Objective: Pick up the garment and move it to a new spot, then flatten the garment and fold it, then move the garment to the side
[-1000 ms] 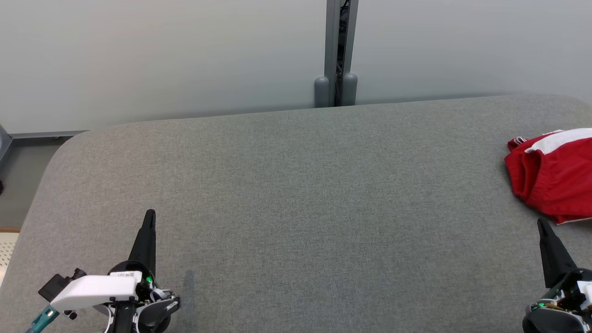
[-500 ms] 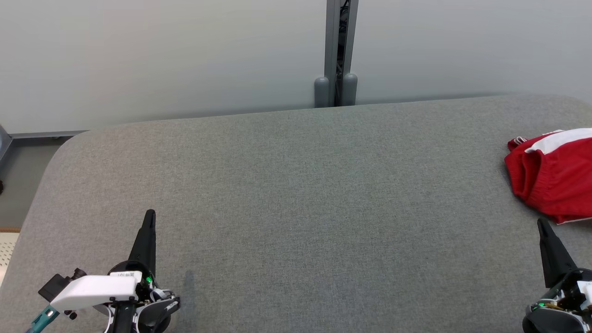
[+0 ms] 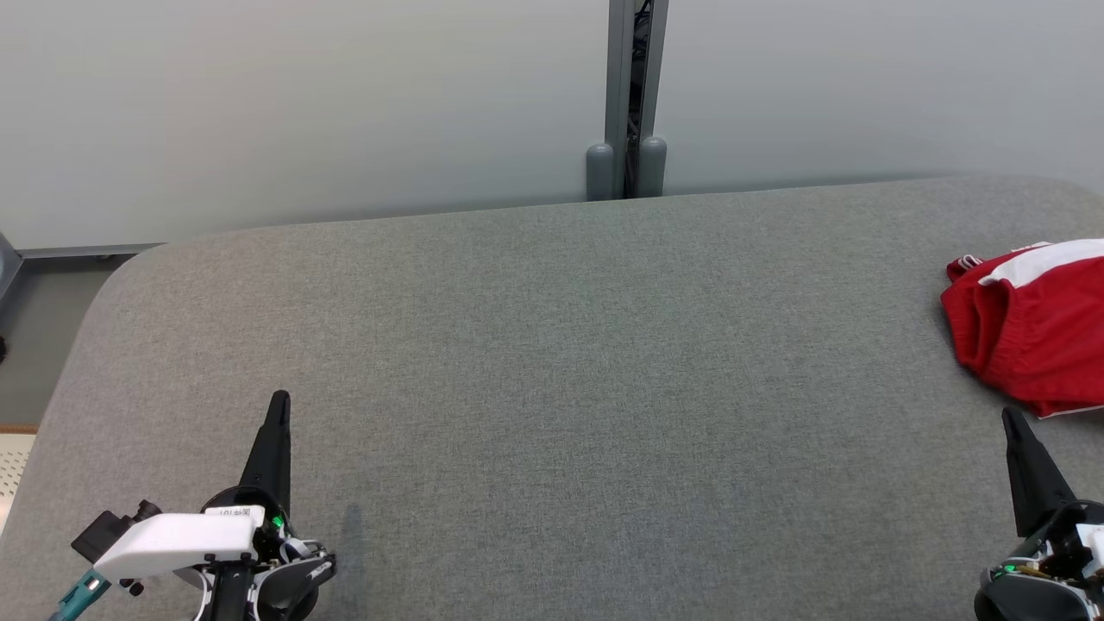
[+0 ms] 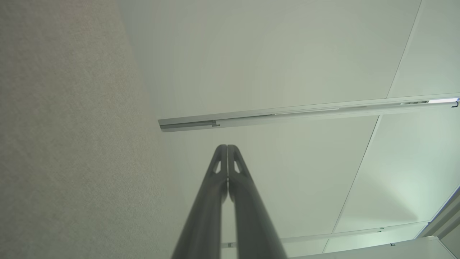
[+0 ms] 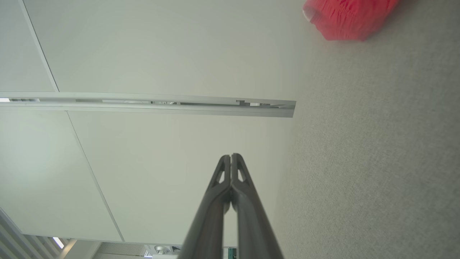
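Observation:
The garment (image 3: 1035,323) is red with a white band, lying bunched at the right edge of the grey padded table (image 3: 552,388) and cut off by the head view's border; a corner of the garment (image 5: 346,16) also shows at the top of the right wrist view. My right gripper (image 3: 1011,418) rests at the lower right, just below the garment and apart from it, shut with nothing held (image 5: 231,156). At the lower left my left gripper (image 3: 279,398) is far from the garment, its fingers pressed together and empty (image 4: 227,146).
A pale wall runs behind the table, with a grey vertical post (image 3: 628,99) at its middle. The table's left corner is rounded, and floor (image 3: 21,345) shows beyond it.

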You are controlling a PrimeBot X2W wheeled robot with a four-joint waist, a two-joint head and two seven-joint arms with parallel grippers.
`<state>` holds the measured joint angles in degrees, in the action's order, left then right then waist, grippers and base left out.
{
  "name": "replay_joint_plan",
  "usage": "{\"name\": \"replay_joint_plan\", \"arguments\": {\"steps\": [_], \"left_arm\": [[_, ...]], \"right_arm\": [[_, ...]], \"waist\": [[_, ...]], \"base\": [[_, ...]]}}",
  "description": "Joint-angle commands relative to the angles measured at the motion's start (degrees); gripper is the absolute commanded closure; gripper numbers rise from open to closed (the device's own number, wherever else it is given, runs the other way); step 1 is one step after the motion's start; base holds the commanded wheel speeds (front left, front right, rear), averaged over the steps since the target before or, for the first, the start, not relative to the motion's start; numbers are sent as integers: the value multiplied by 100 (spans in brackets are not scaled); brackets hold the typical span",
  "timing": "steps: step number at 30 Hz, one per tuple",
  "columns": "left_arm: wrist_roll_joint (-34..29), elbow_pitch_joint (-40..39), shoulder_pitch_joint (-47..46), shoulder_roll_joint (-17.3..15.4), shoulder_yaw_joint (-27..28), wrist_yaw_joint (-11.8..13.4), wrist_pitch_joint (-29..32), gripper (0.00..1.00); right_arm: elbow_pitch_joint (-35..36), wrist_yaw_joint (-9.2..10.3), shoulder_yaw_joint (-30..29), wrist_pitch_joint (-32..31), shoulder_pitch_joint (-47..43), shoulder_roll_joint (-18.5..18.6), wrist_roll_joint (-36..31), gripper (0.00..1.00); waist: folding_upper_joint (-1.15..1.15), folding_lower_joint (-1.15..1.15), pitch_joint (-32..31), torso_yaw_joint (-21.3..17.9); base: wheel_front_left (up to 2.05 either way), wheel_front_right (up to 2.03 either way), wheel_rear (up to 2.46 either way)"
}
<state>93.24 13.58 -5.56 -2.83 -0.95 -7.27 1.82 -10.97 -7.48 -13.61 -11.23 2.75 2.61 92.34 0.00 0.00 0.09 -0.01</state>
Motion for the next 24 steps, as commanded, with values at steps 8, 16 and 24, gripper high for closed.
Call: {"name": "replay_joint_plan", "arguments": {"steps": [8,16,24], "left_arm": [[-15,-12,-101,-14,27,-42,8,100],[-15,-11,-101,-14,28,-42,9,100],[-15,-11,-101,-14,27,-42,9,100]], "right_arm": [[23,-2,-2,-28,12,53,14,100],[23,-2,-2,-28,12,53,14,100],[23,-2,-1,-27,12,53,14,100]], "waist": [[0,0,0,0],[0,0,0,0],[0,0,0,0]], "base": [[0,0,0],[0,0,0],[0,0,0]]}}
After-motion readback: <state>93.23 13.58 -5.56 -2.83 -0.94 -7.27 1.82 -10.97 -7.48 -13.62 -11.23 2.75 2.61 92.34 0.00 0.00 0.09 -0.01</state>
